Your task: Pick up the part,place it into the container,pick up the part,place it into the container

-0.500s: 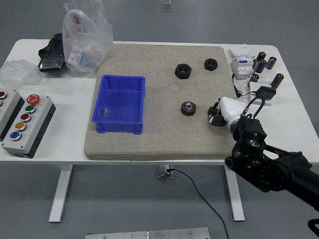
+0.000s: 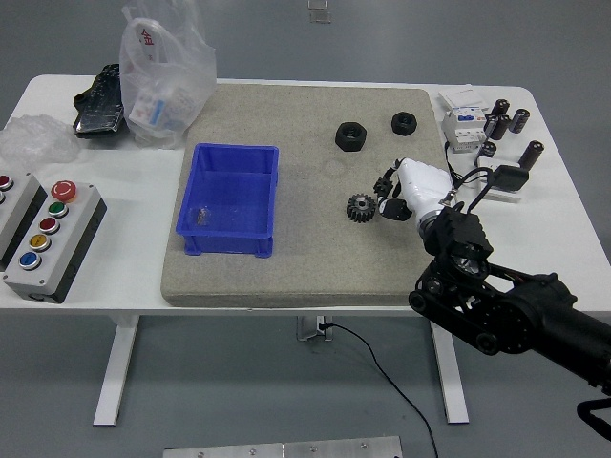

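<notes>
- Since the earlier frame, the robot's right hand [image 2: 393, 191] (white shell, black fingers) has moved up and to the left over the beige felt mat [image 2: 305, 267], from near the mat's right edge to just beside the small dark metal gear [image 2: 360, 207]; nothing else on the table has shifted.
- Its fingers hold a small dark part, with their tips close to the gear's right side, though whether they touch it I cannot tell at this size.
- The left arm is not in view.
- Progress, as I judge it: the blue plastic bin [image 2: 229, 202] already holds one small greyish item [image 2: 200, 216] near its left wall, but the first part is still in the right hand, so no placement looks done.
- Left to do: carry the held part left across the mat and drop it into the bin, then pick up and place the next part.
- Counts on the mat: one gear, two black hex nuts [image 2: 350, 135] (the second nut [image 2: 405, 122] lies to the right of the first), one bin.
- Counts off the mat: two grey button boxes [image 2: 52, 240] on the left, one clear plastic bag [image 2: 164, 72] at the back, and about six small black cylinders [image 2: 498, 124] at the far right.
</notes>
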